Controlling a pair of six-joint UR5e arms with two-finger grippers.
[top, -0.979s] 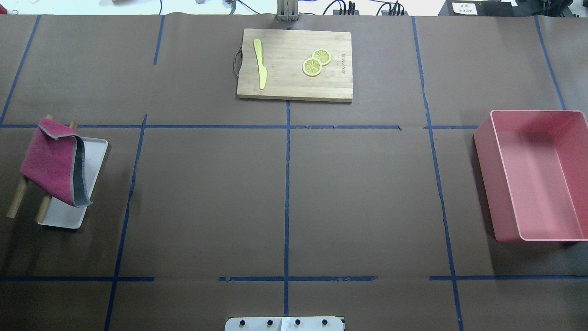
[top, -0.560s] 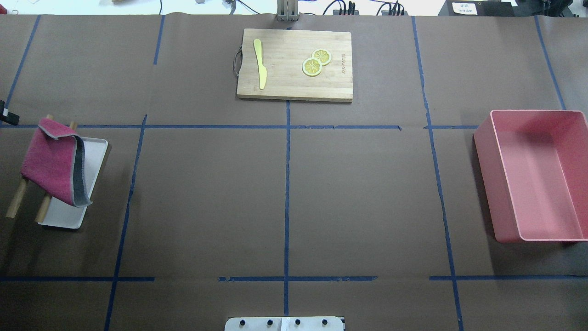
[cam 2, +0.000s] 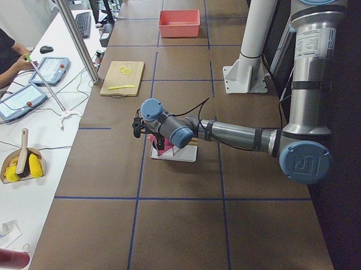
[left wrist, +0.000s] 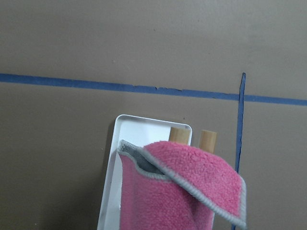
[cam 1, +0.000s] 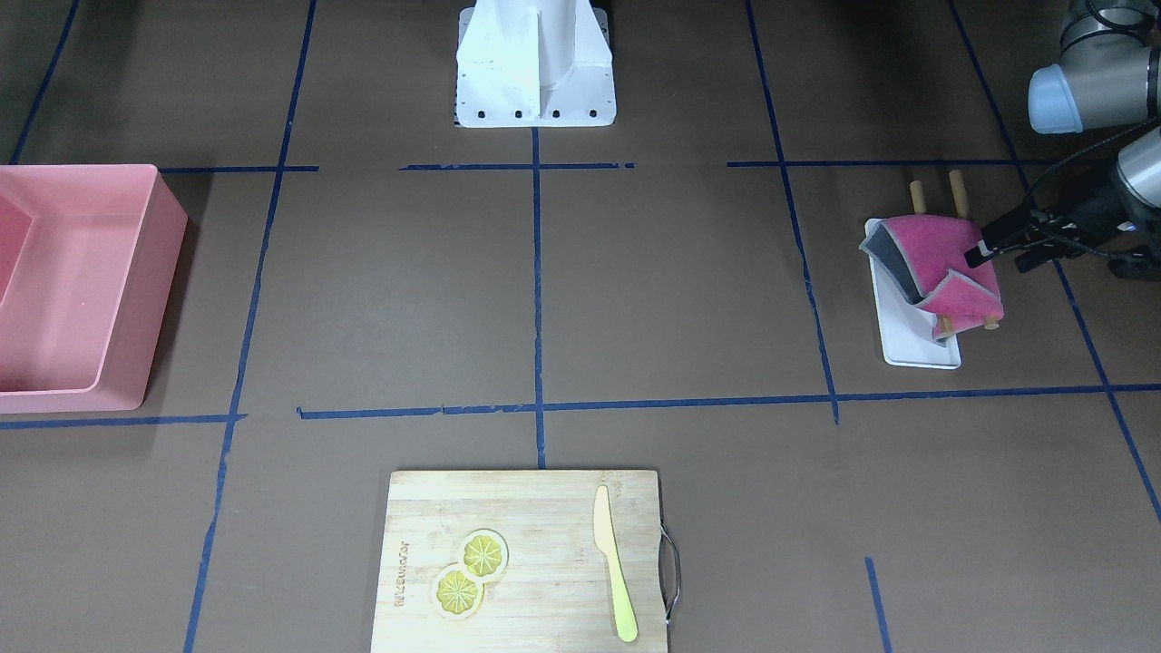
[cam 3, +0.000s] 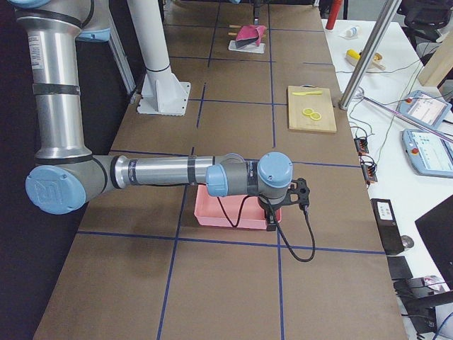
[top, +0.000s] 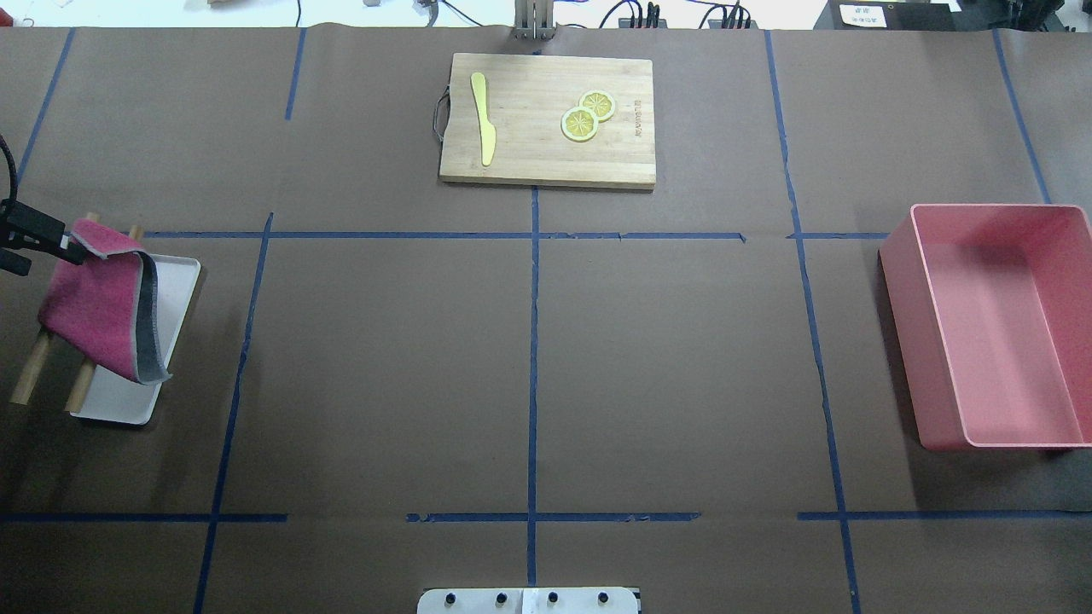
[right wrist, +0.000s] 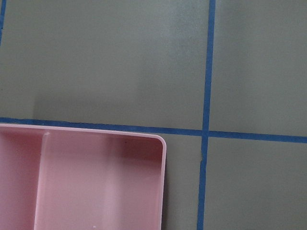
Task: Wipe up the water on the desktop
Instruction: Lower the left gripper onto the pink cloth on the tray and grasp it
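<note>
The desktop (top: 384, 367) is dark brown with blue tape lines; I see no water on it. A pink cloth (top: 94, 307) with a grey back hangs over two wooden dowels above a white tray (top: 115, 405) at the far left. It also shows in the front view (cam 1: 943, 254) and the left wrist view (left wrist: 177, 191). My left gripper (top: 47, 254) is open at the cloth's folded far corner, one finger touching its edge (cam 1: 998, 260). My right gripper (cam 3: 283, 205) hovers over the pink bin's outer end; it is open.
A pink bin (top: 998, 324) stands at the far right. A bamboo cutting board (top: 546, 119) with a yellow knife (top: 484, 119) and two lemon slices (top: 587, 116) lies at the back centre. The robot's base plate (top: 529, 601) is at the front edge.
My left gripper has come in from the left edge of the overhead view and reached the cloth's far corner. The cloth, tray, board and bin have not moved.
</note>
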